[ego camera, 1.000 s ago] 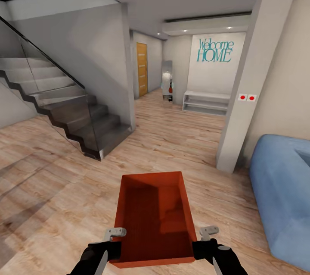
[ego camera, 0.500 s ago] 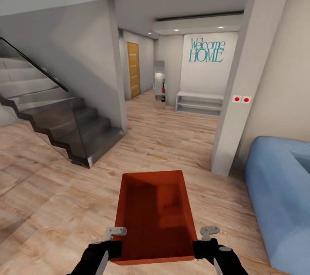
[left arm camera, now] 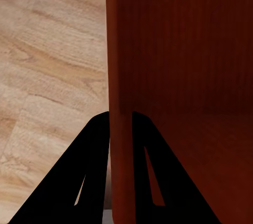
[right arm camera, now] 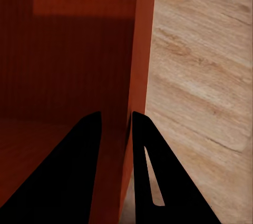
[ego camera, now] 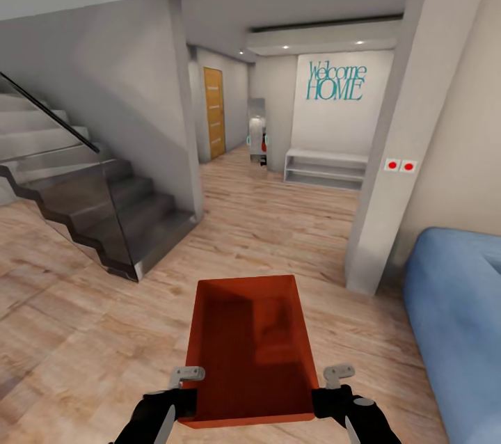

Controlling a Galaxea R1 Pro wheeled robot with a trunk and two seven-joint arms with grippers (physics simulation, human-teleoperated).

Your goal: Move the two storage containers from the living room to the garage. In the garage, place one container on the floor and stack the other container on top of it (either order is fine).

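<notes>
From the head view, the red-orange storage container (ego camera: 250, 350) hangs level in front of the robot above the light wood-plank floor (ego camera: 292, 235), with the left tool (ego camera: 182, 388) and right tool (ego camera: 332, 388) each taking one long wall near the rear corners, a hold that likely keeps the open bin balanced for the drive past the staircase (ego camera: 104, 214) and blue sofa (ego camera: 456, 319) toward the hallway. In the left wrist view, the left tool's fingers (left arm camera: 89, 176) are clamped on the container's thin wall (left arm camera: 120, 129), one outside and one inside. The right wrist view shows the right tool's fingers (right arm camera: 150, 171) pinching the opposite wall (right arm camera: 139, 76) the same way.

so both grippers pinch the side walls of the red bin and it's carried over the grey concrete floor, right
Not quite: the floor under the red bin is light wood plank, as the head view shows. The left gripper and right gripper do each pinch a side wall.
</notes>
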